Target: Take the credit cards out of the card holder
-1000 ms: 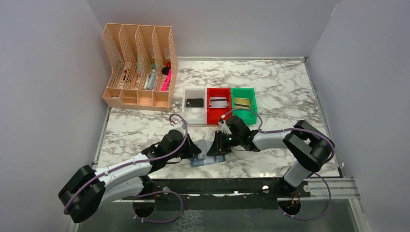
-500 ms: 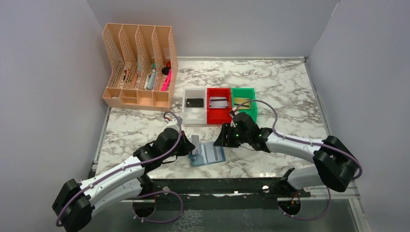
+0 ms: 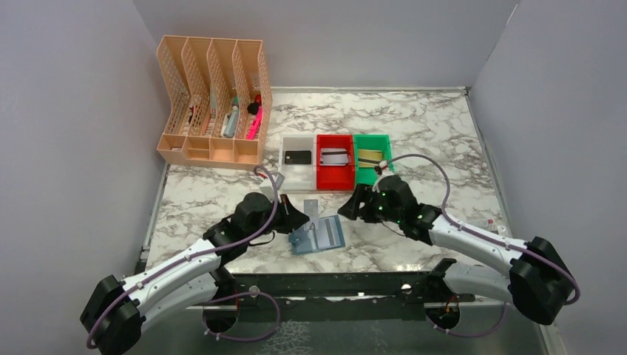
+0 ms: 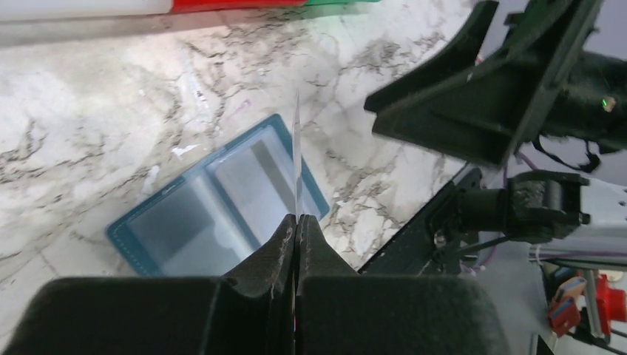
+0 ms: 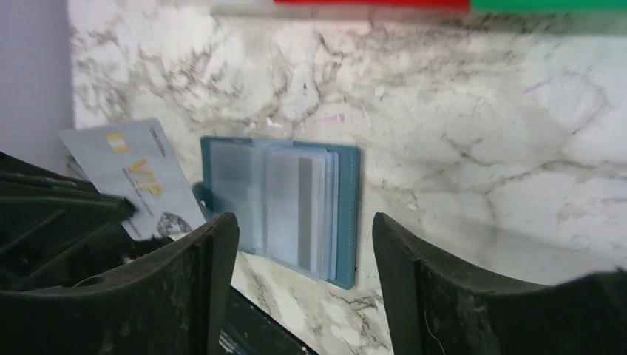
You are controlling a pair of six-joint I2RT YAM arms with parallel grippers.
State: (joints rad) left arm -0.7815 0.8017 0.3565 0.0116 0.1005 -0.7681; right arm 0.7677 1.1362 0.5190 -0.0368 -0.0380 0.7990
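On the marble table (image 3: 444, 133) the blue card holder (image 3: 318, 237) is lying open, pockets upward for access. The right gripper (image 3: 353, 207) is hovering beside it, fingers apart and empty. The left gripper (image 4: 296, 222) is clamping a silver VIP card (image 5: 137, 177), holding it clear of the holder

White arms (image 3: 185, 262) w/ blk joints (image 3: 543, 285), purple cables (image 3: 425, 160)
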